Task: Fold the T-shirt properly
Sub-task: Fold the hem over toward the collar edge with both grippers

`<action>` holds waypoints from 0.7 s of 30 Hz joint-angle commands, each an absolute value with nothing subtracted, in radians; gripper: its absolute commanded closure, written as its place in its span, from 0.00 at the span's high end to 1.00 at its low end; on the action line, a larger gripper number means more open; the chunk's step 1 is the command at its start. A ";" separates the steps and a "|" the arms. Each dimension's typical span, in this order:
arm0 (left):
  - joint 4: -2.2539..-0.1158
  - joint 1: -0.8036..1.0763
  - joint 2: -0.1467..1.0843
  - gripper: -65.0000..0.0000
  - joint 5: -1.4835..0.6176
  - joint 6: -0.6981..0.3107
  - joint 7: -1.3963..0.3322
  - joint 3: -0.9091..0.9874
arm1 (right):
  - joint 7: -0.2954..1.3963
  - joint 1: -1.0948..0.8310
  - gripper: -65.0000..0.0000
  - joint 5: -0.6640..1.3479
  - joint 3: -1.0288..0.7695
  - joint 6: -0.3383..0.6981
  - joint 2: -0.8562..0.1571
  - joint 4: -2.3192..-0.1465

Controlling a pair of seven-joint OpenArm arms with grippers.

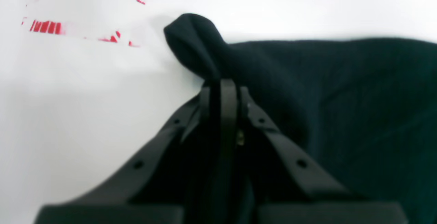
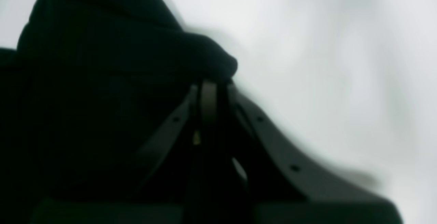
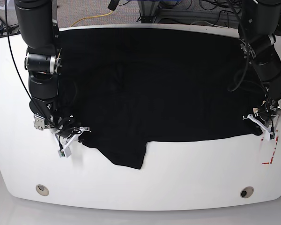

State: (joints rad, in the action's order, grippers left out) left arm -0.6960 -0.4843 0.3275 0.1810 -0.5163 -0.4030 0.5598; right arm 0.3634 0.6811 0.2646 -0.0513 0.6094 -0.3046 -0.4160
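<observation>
The black T-shirt (image 3: pixel 154 84) lies spread over most of the white table (image 3: pixel 178 183), with one flap hanging toward the front edge. At the shirt's right edge, my left gripper (image 3: pixel 262 123) is shut. In the left wrist view the left gripper (image 1: pixel 222 84) pinches a bunched corner of the T-shirt (image 1: pixel 341 97). My right gripper (image 3: pixel 77 133) sits at the shirt's lower left corner. The right wrist view shows the right gripper (image 2: pixel 211 85) shut on a fold of the T-shirt (image 2: pixel 85 80), which is raised off the table. The shirt's print does not show.
Red-striped tape marks (image 1: pixel 44 27) lie on the table just beyond the left gripper, and show as tape marks (image 3: pixel 270 157) near the right edge. Two round holes (image 3: pixel 42 189) (image 3: pixel 246 192) sit by the front rim. Cables run behind the table.
</observation>
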 commanded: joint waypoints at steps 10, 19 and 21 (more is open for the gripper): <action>-1.073 -0.418 0.263 0.00 0.168 -0.545 -0.499 0.559 | 0.608 0.599 0.00 0.288 -0.061 0.618 -0.361 -0.900; -1.316 -0.294 0.219 0.00 0.168 -0.621 -0.565 0.565 | 0.816 0.455 0.00 0.288 -0.093 0.618 -0.397 -1.264; -1.363 -0.259 0.216 0.00 0.168 -0.636 -0.565 0.565 | 0.854 0.423 0.00 0.288 -0.136 0.618 -0.397 -1.320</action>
State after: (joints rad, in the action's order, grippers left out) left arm -1.3045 -0.2508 0.2039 0.1787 -0.6247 -0.5838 0.5659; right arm 0.8429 0.4091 0.2802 -0.1013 0.6220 -0.3805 -1.2583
